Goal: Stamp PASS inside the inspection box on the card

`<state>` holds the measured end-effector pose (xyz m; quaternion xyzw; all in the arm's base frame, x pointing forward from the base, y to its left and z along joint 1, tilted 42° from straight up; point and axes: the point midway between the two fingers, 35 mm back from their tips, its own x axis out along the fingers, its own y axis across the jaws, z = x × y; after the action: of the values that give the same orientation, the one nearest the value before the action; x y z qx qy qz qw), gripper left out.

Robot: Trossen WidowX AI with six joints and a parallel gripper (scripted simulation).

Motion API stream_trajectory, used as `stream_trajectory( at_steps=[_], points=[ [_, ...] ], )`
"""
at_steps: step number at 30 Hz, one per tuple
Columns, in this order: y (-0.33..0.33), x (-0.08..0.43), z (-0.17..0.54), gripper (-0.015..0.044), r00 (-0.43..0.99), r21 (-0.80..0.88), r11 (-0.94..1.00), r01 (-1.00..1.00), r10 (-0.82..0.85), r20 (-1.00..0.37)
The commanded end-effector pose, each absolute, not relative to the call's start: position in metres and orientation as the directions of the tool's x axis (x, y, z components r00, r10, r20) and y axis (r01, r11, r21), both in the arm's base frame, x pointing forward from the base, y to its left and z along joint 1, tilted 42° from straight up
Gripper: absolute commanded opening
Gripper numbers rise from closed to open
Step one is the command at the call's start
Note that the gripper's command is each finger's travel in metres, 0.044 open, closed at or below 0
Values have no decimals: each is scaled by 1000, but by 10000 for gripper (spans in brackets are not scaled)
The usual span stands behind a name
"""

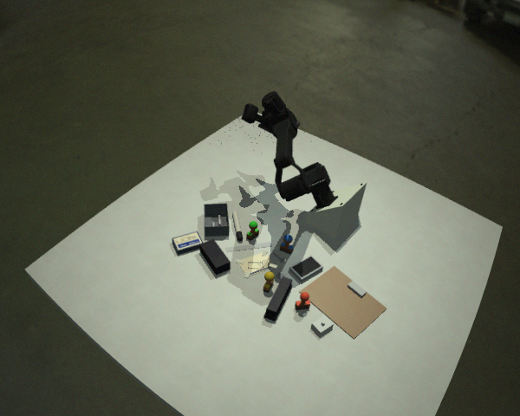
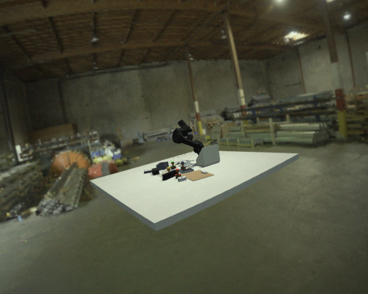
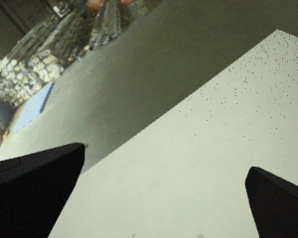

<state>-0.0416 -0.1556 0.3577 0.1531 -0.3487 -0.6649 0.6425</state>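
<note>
My gripper [image 3: 169, 167] is open and empty, raised high above the bench, away from the stamps. Four stamps stand upright: one with a green knob [image 1: 253, 224] [image 2: 172, 162], one with a blue knob [image 1: 288, 238], one with a yellow knob [image 1: 269, 276] and one with a red knob [image 1: 304, 296] [image 2: 177, 170]. Their lettering cannot be read, so I cannot tell which is PASS. The cream card [image 1: 243, 261] lies among them, with thin outlines on it too small to read. A dark-topped pad [image 1: 306, 267] in a grey case lies right of the card.
A dark open tray [image 1: 216, 229], a pale cylinder [image 1: 237, 223] with a dark end, a blue and cream box [image 1: 186, 241] and a black block [image 1: 214, 257] are on the left. A long black bar [image 1: 278, 300], a small white box [image 1: 321, 327] and a brown board [image 1: 341, 308] are nearer the front.
</note>
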Motion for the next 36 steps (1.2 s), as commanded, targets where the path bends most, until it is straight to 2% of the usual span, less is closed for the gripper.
stream_trajectory(
  at_steps=[1, 7, 15, 22, 30, 36],
  points=[
    [-156, -42, 358, 374, -126, 661, 70, 747, -962, 244],
    [-171, -44, 352, 218, -73, 703, 90, 705, -977, 199],
    [-213, -29, 324, 218, 65, 786, 46, 617, -998, 7],
    [-243, 11, 285, 218, 212, 763, -41, 645, -950, -230],
    [-251, 75, 233, 218, 331, 603, -61, 795, -789, -517],
    [-233, 127, 199, 218, 380, 415, 97, 905, -624, -682]
  ],
)
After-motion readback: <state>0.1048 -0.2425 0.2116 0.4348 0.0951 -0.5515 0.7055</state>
